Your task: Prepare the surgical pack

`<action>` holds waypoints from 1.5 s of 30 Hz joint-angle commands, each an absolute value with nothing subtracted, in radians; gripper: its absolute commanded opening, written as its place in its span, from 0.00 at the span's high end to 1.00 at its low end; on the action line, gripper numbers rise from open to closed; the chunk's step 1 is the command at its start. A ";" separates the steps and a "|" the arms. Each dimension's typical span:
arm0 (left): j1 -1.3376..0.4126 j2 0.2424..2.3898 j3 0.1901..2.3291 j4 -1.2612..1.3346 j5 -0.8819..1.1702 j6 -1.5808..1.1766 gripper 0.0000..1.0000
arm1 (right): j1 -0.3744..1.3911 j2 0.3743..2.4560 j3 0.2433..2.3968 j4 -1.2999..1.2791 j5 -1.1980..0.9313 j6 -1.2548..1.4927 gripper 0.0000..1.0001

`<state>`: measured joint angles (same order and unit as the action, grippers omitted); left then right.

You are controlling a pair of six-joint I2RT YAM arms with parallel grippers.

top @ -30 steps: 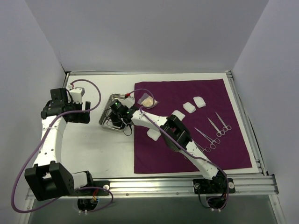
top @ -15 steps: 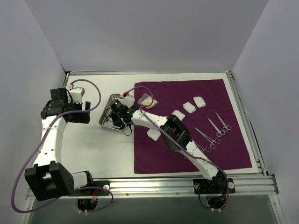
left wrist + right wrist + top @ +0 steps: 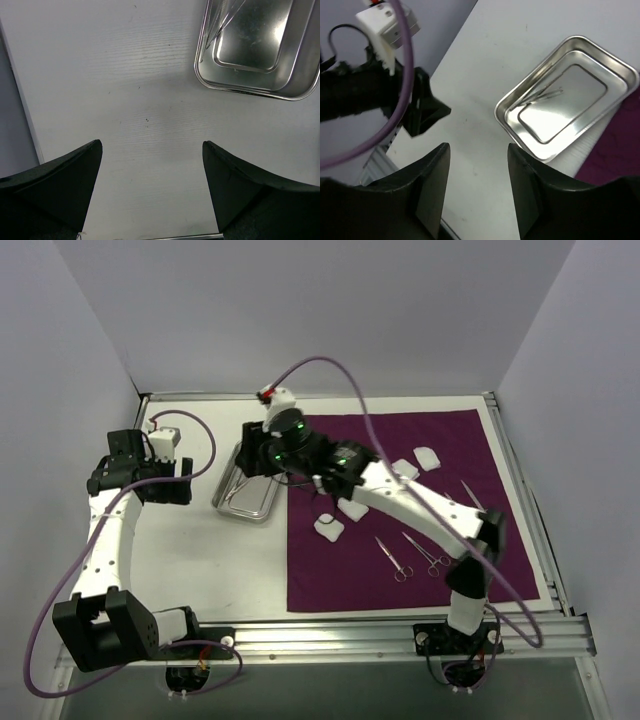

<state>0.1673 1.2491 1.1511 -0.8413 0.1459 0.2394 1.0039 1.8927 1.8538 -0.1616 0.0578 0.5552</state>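
Note:
The steel tray sits on the white table just left of the purple cloth. A thin metal instrument lies inside the tray. My right gripper hovers high over the tray, open and empty. Several white gauze pads and scissor-like instruments lie on the cloth. My left gripper stands wide open over bare table, to the left of the tray, holding nothing.
A metal rail runs along the near table edge and white walls close in the back and sides. The right arm's purple cable arcs over the cloth. The left gripper shows in the right wrist view.
My right arm has lifted up from the tray and its jaws have spread open. An instrument now lies in the tray. The left arm has not moved.

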 commanded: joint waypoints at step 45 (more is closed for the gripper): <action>0.173 1.304 1.149 -0.825 0.176 0.258 0.14 | 0.551 1.698 0.940 -0.650 -0.080 0.342 0.66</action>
